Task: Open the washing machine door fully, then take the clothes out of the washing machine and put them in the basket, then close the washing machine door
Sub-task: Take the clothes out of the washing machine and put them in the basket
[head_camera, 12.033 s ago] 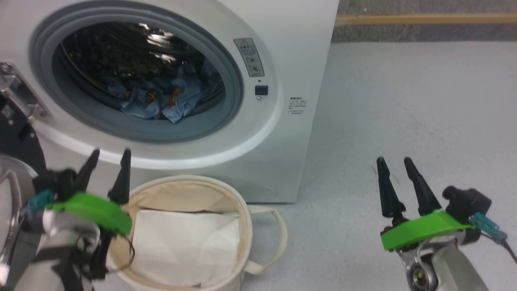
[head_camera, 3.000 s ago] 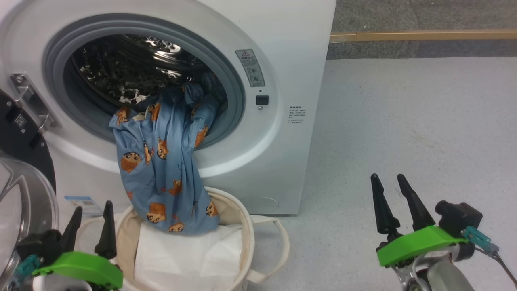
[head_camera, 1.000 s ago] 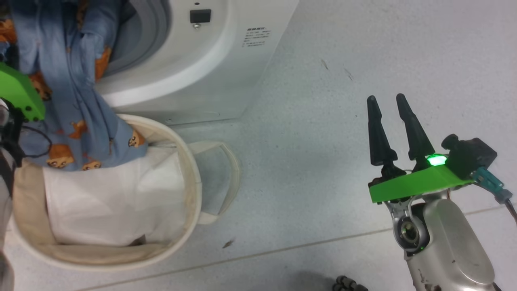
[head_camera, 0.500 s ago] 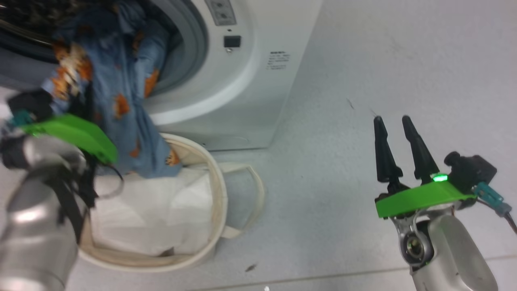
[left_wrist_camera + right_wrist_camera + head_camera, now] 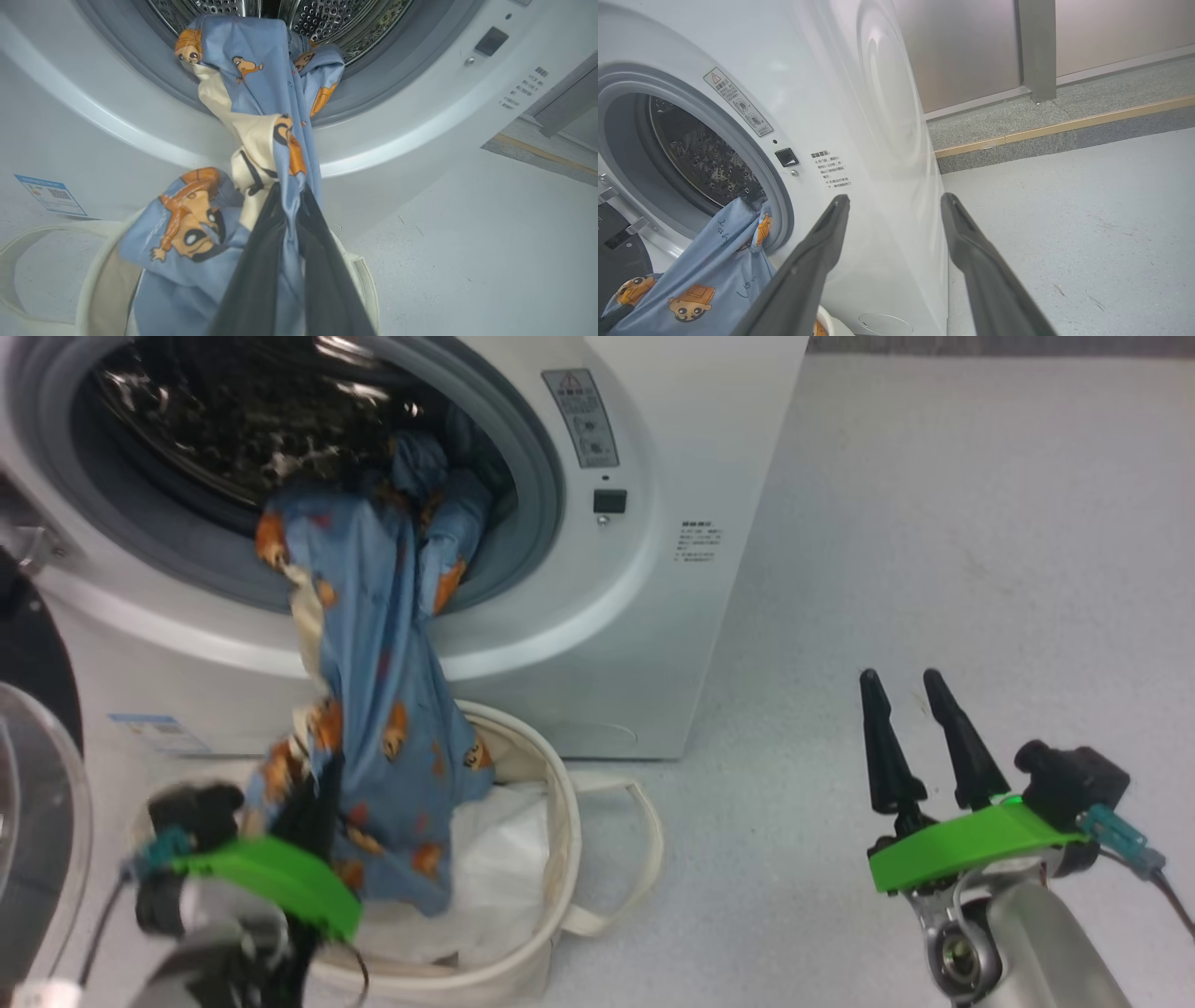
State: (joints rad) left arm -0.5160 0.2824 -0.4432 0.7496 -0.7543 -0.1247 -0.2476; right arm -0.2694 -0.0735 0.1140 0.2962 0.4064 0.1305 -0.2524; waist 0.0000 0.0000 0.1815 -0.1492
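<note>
The white washing machine [image 5: 644, 616] stands with the washing machine door [image 5: 33, 663] swung open at the far left. The light blue bear-print clothes [image 5: 387, 709] hang out of the drum over the grey ring, down into the cream basket [image 5: 560, 821] below. My left gripper [image 5: 313, 789] is at the basket's left rim, shut on a fold of the clothes [image 5: 261, 140]. In the left wrist view its fingertips [image 5: 280, 205] pinch the fabric, which runs taut up to the drum. My right gripper [image 5: 910, 686] is open over bare floor, right of the machine, fingers [image 5: 831, 233] apart and holding nothing.
A plain white folded sheet [image 5: 495, 877] lies in the basket under the clothes. One basket loop handle [image 5: 644, 849] sticks out to the right. Grey floor [image 5: 934, 523] stretches right of the machine, to a raised kerb with a yellow strip [image 5: 1064, 123].
The head camera has swung back up to the drum. My left gripper has come down from the drum's lip to the basket's rim, drawing the clothes with it. The right arm has held still.
</note>
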